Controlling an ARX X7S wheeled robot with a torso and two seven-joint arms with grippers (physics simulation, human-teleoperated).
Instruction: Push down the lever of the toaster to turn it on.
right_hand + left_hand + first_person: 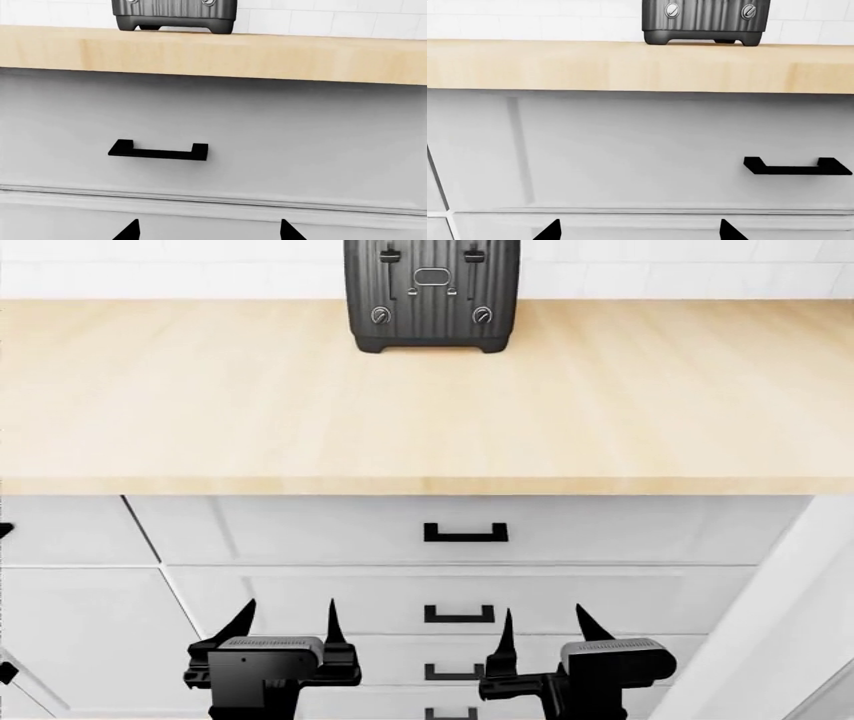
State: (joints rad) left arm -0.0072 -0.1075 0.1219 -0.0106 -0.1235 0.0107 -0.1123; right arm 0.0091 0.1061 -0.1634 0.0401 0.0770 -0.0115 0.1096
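The black ribbed toaster (pixel 430 295) stands at the back of the wooden counter (pixel 427 400), against the white tiled wall. Its lever (pixel 388 256) is the left of two small black tabs, high on the front; the matching right tab (pixel 473 256) sits beside it. Only the toaster's lower part shows in the left wrist view (pixel 704 22) and the right wrist view (pixel 175 15); the lever is out of view there. My left gripper (pixel 286 625) and right gripper (pixel 543 628) are both open and empty, low in front of the white drawers, well below and short of the toaster.
White drawers with black handles (pixel 466 533) fill the cabinet front below the counter edge. One handle shows in the left wrist view (pixel 797 166) and one in the right wrist view (pixel 159 150). Two round knobs (pixel 382 314) sit low on the toaster's front.
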